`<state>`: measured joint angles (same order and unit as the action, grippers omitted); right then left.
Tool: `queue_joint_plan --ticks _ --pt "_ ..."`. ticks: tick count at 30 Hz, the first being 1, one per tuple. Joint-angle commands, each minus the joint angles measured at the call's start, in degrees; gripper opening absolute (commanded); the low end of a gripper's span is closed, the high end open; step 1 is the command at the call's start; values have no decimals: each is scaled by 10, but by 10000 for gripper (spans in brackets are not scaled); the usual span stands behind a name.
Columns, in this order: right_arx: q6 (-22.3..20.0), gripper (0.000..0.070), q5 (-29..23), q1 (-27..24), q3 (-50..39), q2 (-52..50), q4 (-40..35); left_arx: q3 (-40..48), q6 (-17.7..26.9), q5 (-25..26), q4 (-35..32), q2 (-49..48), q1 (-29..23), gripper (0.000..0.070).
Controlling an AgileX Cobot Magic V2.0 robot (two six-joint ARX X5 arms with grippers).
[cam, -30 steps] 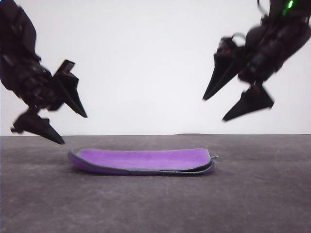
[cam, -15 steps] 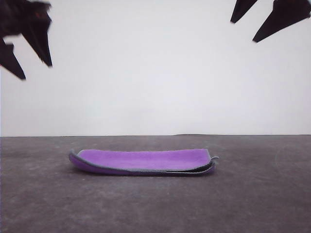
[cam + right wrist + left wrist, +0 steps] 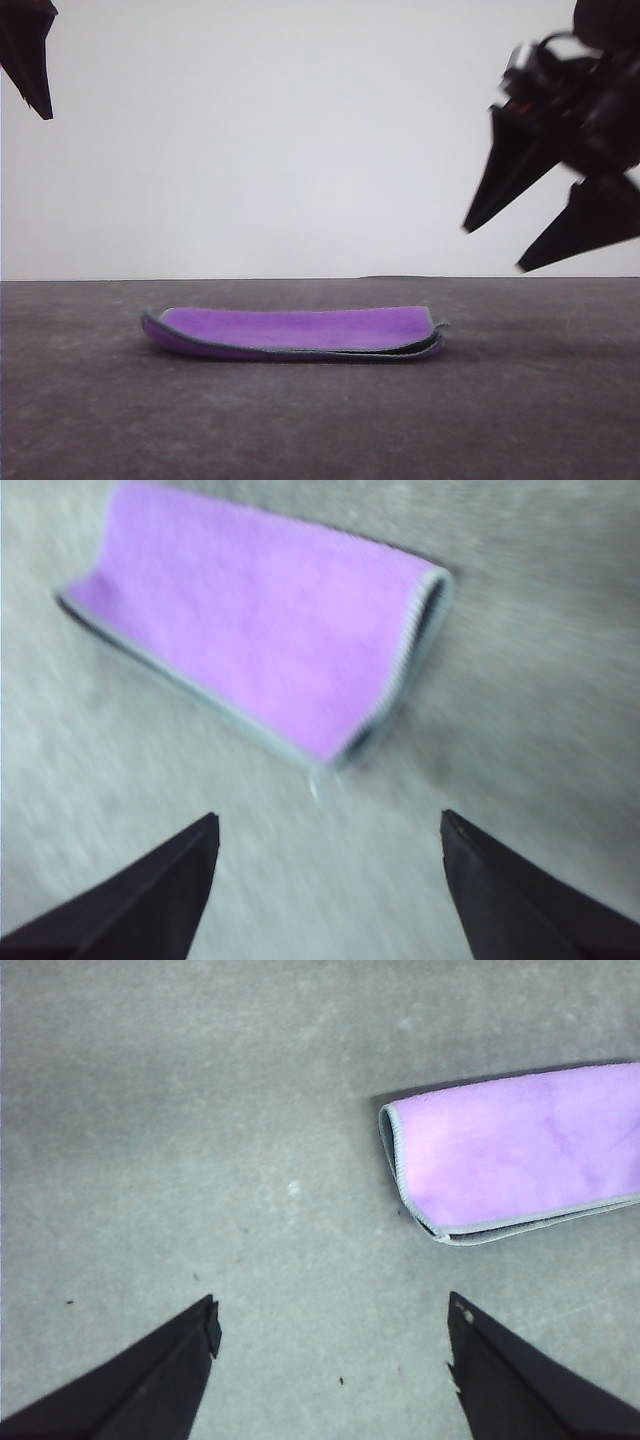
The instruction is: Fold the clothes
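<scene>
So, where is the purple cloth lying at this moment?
In the front view the folded cloth lies flat on the grey table, a little left of centre, below and between the two raised open grippers, touching neither.

Front view low, near table level, facing forward; both wrist views look down past their spread fingers; all share the folded cloth (image 3: pixel 295 333) ahead of the fingertips.

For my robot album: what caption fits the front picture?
Folded purple cloth lies on the grey table, open right gripper above.
</scene>
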<state>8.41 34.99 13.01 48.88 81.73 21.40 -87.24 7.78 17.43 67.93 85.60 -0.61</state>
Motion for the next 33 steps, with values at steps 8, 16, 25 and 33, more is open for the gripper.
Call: queue_joint_plan --ticks 8,16,25,33 --pt "88 441 42 6 5 111 -113 -6 -6 -1 -2 3 -3 436" --pt "124 441 66 8 5 170 -154 -6 -10 -1 -2 3 -3 436" --pt "156 439 68 24 6 180 -183 -6 -12 0 2 3 -3 436" --pt "165 412 36 35 6 180 -190 -6 -12 0 2 3 -3 436"
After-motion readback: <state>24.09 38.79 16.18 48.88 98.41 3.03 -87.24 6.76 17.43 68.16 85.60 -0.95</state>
